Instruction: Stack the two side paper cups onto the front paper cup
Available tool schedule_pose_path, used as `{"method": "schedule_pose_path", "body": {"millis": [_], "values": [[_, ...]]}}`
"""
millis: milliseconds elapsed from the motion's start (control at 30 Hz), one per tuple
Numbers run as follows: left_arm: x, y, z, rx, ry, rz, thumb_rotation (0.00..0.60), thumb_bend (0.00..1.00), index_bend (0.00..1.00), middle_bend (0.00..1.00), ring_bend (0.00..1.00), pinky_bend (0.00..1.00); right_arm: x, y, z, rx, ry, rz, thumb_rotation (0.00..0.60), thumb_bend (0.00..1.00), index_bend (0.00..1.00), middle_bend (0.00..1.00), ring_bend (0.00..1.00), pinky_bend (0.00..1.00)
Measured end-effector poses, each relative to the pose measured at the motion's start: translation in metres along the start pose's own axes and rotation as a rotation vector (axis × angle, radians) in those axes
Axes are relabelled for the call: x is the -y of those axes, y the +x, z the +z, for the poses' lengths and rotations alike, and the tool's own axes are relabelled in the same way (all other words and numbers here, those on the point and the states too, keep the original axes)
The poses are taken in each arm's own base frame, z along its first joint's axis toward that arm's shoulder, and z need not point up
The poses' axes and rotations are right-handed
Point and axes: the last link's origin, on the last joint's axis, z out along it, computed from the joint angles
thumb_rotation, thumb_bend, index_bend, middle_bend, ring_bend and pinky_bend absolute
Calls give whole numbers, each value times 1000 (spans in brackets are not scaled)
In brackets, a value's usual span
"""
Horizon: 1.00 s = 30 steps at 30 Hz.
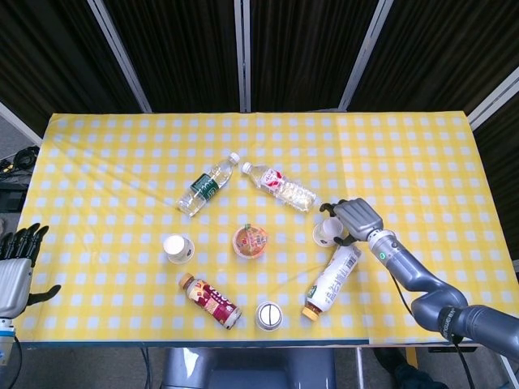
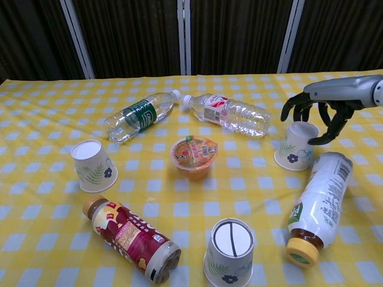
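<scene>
The right side paper cup [image 1: 327, 232] [image 2: 294, 147] stands upside down beside a lying white bottle [image 1: 332, 279] [image 2: 317, 206]. My right hand [image 1: 355, 217] [image 2: 320, 104] arches over its top, fingers curved on the far-left side and the thumb low on the right, with small gaps still showing. The left side paper cup [image 1: 178, 247] [image 2: 94, 165] stands upside down on the left. At the front edge is the front paper cup [image 1: 268, 316] [image 2: 229, 248], also upside down. My left hand [image 1: 15, 271] hangs open beyond the table's left edge, seen only in the head view.
On the yellow checked cloth [image 1: 405, 146] lie a green-label bottle [image 2: 140, 115], a clear red-label bottle [image 2: 230, 115] and a brown bottle [image 2: 131, 239]. An orange snack tub [image 2: 194, 154] stands in the middle, between the two side cups.
</scene>
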Motion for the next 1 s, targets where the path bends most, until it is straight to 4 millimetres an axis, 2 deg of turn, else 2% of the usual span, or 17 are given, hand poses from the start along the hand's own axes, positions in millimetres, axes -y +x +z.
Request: {"method": "schedule_pose_path", "body": {"millis": [200,400,700,1000], "values": [[0,0,0,0,-1,0,600,0,0,0,0,0,3,3,-2,-22,21,4,600,258,324,440,361,539],[0,0,-1,-2,-2,1,600,0,0,0,0,0,16,14,-10,-69,97,-27,600,309,347,441,366,539],[-1,0,-2,-12,-1,10,600,0,0,0,0,0,61,38,-44,-119,382,-179,600,398,376,459,385,539],[-3,2,-6,-25,-1,12,600,0,0,0,0,0,107,43,-85,-59,681,-326,600,421,386,476,400,539]]}}
